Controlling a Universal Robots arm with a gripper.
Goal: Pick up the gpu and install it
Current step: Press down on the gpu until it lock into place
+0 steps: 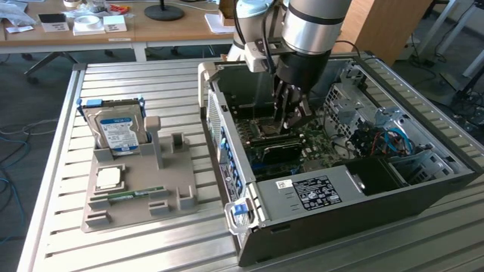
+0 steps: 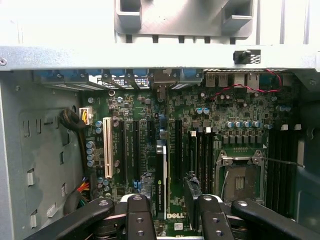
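The gpu [image 2: 161, 185] stands on edge between my fingers, showing its green board edge and its black cooler [image 2: 192, 192]. My gripper [image 2: 172, 217] is part open around it, one finger [image 2: 139, 215] on the board side and the other on the cooler side. The card sits low over the motherboard [image 2: 150, 107], in line with a blue-ended slot. In the exterior view my gripper [image 1: 291, 126] reaches down into the open computer case [image 1: 340, 187], with the black gpu [image 1: 276, 148] just below the fingertips. I cannot tell if the card is seated in the slot.
Left of the case, a grey holder [image 1: 136, 195] carries a hard drive [image 1: 117, 133], a CPU chip [image 1: 110, 177] and a RAM stick [image 1: 136, 195]. On the motherboard are a white slot [image 2: 107, 147] and an open CPU socket [image 2: 240, 182]. Case walls close in on all sides.
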